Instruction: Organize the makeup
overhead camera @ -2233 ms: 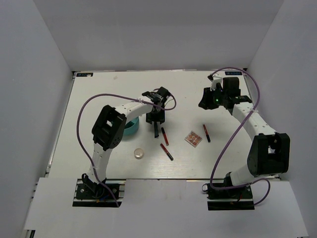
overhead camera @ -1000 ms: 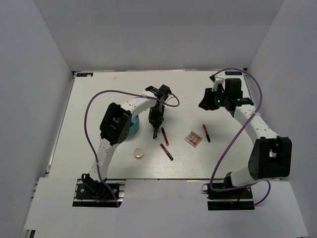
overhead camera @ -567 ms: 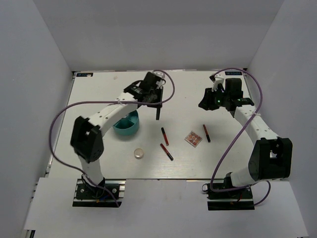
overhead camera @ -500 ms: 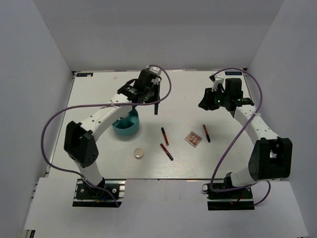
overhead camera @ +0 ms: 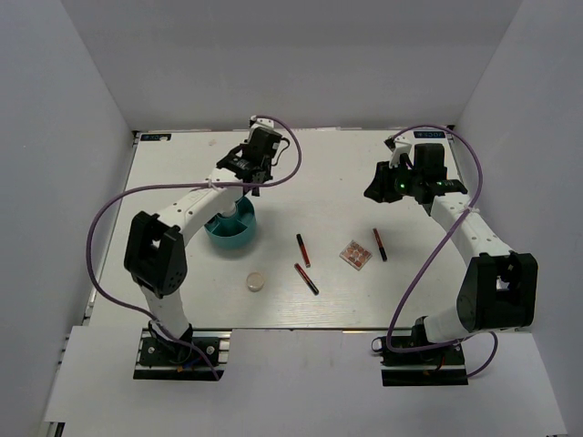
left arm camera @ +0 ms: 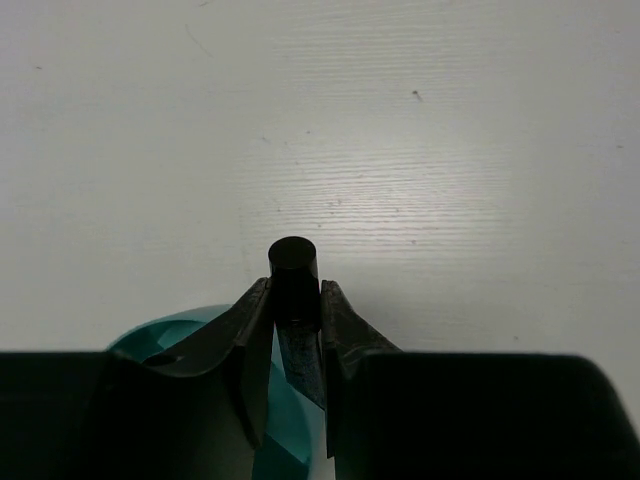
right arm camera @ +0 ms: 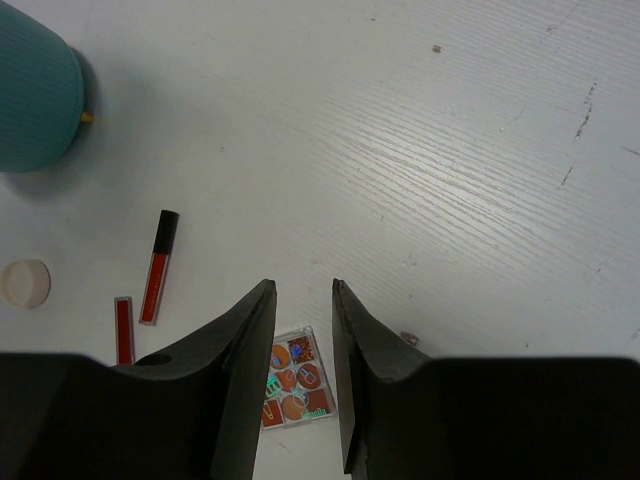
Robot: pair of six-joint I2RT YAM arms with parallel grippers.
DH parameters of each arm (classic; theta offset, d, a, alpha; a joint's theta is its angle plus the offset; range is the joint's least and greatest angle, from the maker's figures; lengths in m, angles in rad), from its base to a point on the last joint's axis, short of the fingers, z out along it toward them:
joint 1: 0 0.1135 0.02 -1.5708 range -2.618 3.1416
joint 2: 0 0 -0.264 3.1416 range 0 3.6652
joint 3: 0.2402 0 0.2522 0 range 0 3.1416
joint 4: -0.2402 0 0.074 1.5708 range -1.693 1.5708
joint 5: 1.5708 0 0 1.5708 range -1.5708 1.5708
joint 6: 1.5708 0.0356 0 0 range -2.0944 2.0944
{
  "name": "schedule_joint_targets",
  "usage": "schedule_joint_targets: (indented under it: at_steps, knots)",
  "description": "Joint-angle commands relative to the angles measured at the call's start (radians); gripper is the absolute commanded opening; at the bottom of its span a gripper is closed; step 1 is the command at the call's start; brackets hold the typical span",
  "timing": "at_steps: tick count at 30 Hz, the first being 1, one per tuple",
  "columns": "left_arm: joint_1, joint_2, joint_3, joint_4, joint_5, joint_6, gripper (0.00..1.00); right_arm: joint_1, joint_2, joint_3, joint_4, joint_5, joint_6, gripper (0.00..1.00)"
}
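Left gripper [left arm camera: 295, 305]: I see it pinching the black tube [left arm camera: 293, 262], cap jutting past the fingertips
Right gripper [right arm camera: 301, 295]: jaws slightly spread, empty, farther off than the palette [right arm camera: 293, 388]

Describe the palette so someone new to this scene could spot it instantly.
Look at the right half of the white table, nearer its front edge. The palette lies flat between one red-black stick and another. It alone is square, a clear case of small orange-pink pans.
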Motion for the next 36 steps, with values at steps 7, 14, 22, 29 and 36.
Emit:
schedule_joint_targets:
  at_steps: [7, 14, 22, 29, 36]
  knots:
    - [0.047, 0.042, 0.102, 0.008, -0.162, 0.122, 0.04, 0.000, -0.031, -0.008, 0.028, -0.015, 0.001, 0.35]
    - [0.056, -0.024, -0.007, 0.043, -0.112, 0.221, 0.08, -0.005, -0.020, -0.001, 0.032, -0.008, -0.001, 0.35]
    - [0.065, -0.093, -0.134, 0.097, -0.098, 0.297, 0.08, -0.005, -0.008, 0.013, 0.029, -0.015, 0.001, 0.35]
    - [0.074, -0.084, -0.168, 0.141, -0.106, 0.340, 0.08, -0.003, -0.017, 0.009, 0.023, -0.011, -0.001, 0.35]
    - [0.083, -0.088, -0.217, 0.169, -0.120, 0.351, 0.10, -0.003, -0.025, 0.001, 0.026, -0.007, -0.002, 0.35]
